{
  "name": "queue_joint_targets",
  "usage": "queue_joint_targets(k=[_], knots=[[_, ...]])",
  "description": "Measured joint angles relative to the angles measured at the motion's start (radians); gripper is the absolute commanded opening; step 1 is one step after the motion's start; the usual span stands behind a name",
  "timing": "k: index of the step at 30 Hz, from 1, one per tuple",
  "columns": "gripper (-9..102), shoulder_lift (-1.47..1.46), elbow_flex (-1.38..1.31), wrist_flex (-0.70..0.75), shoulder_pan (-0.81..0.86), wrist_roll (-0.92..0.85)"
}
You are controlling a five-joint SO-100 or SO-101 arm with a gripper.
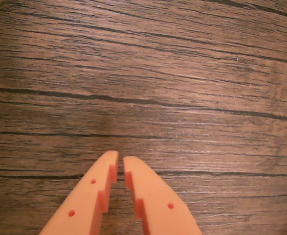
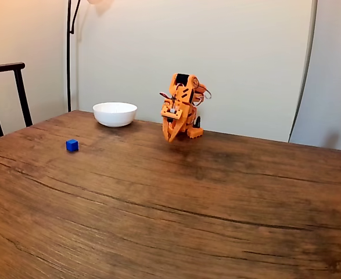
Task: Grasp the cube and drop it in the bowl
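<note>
1. Gripper [image 1: 120, 162] cut off at the lower edge of the wrist view: only the two orange fingers [image 1: 155, 198] visible, bases out of frame. Tips nearly touching, a thin slit between them, nothing held; clenched on empty air above bare wood grain.
2. In the fixed view, gripper [image 2: 170, 138] small and hard to resolve; finger gap not discernible there. Arm [image 2: 182, 104] folded over its base, tip pointing down, close above the table [image 2: 216, 197]; contact with the surface not determinable.
3. Chair [image 2: 7, 93] cut off at the left edge of the fixed view, left of the bowl; only part of a dark backrest showing.
4. Lamp pole [image 2: 69, 52] behind and left of the bowl, top partly out of frame.
5. Count: one cube [image 2: 72, 145], blue, resting on the table in front of and left of the bowl, well apart from it and from the arm.
6. Count: one bowl [image 2: 115, 114], white, upright, left of the arm near the far table edge; interior not visible from this angle.
7. Count: one arm, one gripper, two fingers.
</note>
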Motion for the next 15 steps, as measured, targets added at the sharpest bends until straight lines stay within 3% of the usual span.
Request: queue_joint_targets(k=[15], knots=[[-1, 0.0, 0.0, 0.0, 0.003, 0.0]])
